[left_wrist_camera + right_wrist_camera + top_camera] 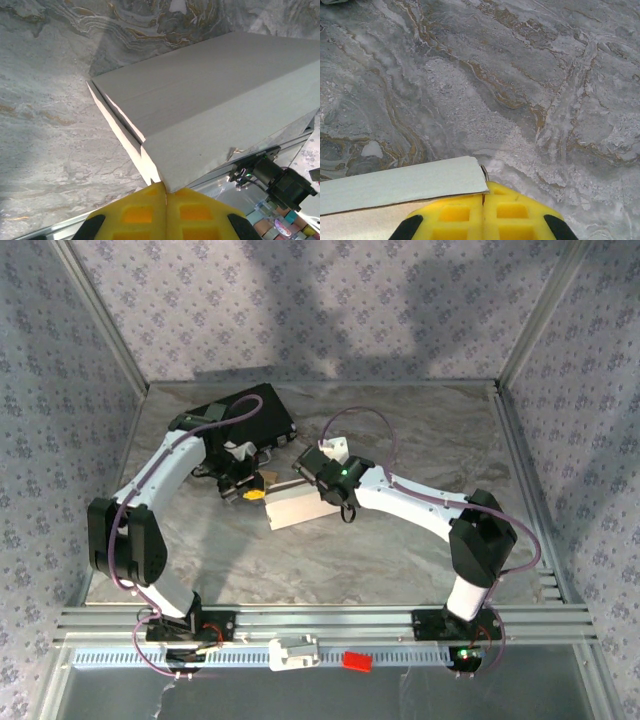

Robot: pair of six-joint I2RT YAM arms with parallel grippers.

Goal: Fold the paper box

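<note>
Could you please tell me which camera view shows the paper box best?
The left wrist view is best. There the paper box lies large and close, with its panels and fold lines plain. The top external view shows the box small and partly covered by the arms. The right wrist view catches one flap at lower left.

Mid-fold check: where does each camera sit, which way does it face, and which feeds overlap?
Top external: above and behind the bases, looking down and forward over the table; both arms, the paper box and the black case show.
Left wrist: on the left arm, looking along its shut left claw at the box's corner.
Right wrist: on the right arm, looking past the shut right claw at a box flap and marble.
Shared: all three see the box; each wrist view has its own yellow claw at bottom centre.
</note>
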